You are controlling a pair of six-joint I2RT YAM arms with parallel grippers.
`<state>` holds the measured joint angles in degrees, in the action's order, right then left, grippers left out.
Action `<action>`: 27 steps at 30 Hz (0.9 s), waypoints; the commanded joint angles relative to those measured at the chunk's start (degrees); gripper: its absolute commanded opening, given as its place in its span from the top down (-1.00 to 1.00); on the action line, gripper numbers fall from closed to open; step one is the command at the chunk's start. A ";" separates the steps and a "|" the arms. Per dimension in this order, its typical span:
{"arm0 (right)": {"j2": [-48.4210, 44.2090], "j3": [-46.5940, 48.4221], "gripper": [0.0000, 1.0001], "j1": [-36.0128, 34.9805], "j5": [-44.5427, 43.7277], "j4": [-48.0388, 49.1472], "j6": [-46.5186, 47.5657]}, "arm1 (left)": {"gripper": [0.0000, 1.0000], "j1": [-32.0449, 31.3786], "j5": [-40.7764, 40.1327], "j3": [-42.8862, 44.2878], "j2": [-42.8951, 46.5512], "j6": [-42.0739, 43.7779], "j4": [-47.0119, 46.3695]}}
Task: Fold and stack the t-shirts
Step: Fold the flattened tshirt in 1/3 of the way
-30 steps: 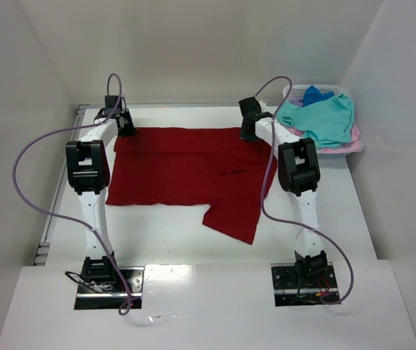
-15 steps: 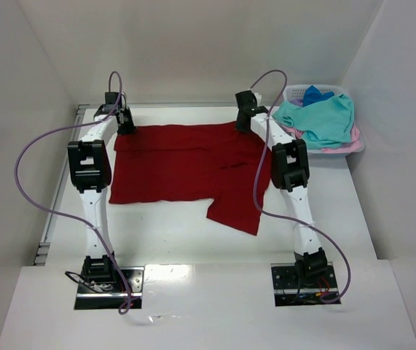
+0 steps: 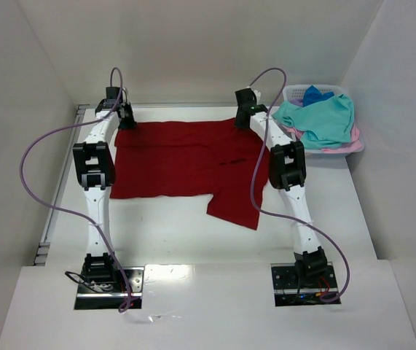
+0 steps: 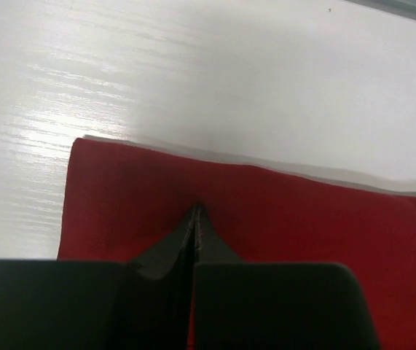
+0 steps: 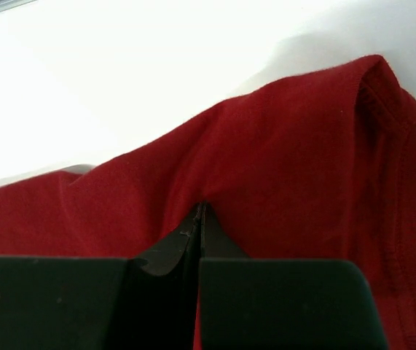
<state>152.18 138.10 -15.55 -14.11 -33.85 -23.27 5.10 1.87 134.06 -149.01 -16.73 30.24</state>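
The large dark red t-shirt (image 3: 186,160) lies spread on the white table, one sleeve (image 3: 237,204) trailing toward the near side. My left gripper (image 3: 125,122) is shut on its far left edge; the wrist view shows the closed tips (image 4: 196,209) pinching red cloth (image 4: 280,219). My right gripper (image 3: 242,121) is shut on the far right edge, its tips (image 5: 202,206) buried in a raised fold of red cloth (image 5: 288,146). Teal (image 3: 320,117), blue (image 3: 314,95) and pink (image 3: 339,148) t-shirts lie heaped at the back right.
A pale slotted laundry basket (image 3: 293,91) at the back right corner holds the heaped shirts. White walls close in the table on the left, back and right. A metal rail (image 3: 80,117) runs along the left edge. Purple cables loop off both arms.
Both grippers have moved toward the back wall with the red shirt's far edge in them. The right one also shifted left. The shirt's near edge and sleeve slid slightly backward.
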 commanded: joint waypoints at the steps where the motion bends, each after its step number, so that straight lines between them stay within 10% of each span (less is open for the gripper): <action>1: -2.23 -1.33 1.00 0.70 0.31 -2.10 0.85 | 1.00 -0.18 -0.54 -0.01 0.90 1.35 2.54; 5: -11.18 -7.31 0.96 0.70 2.77 2.28 1.99 | 0.95 -0.71 -1.95 -15.68 13.71 1.88 -4.90; 7: -17.92 -11.34 0.63 0.70 3.74 4.91 2.52 | 0.72 -0.71 -1.96 -21.53 22.65 1.88 -9.84; 13: -35.61 -27.40 -0.67 0.70 9.62 11.43 2.70 | -0.56 -0.71 -1.96 -28.83 35.25 1.88 -7.04; 16: -45.89 -37.85 -1.00 0.70 9.63 13.71 1.39 | -0.95 -0.71 -1.96 -34.98 42.45 -0.30 -7.04; 27: -73.59 -78.12 -1.00 2.37 11.47 16.54 -11.35 | -1.00 -0.18 1.20 -71.99 69.18 -8.75 -13.72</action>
<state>79.81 67.72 -13.34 -3.46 -17.12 -29.15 4.56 1.02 66.83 -84.42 -21.69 18.68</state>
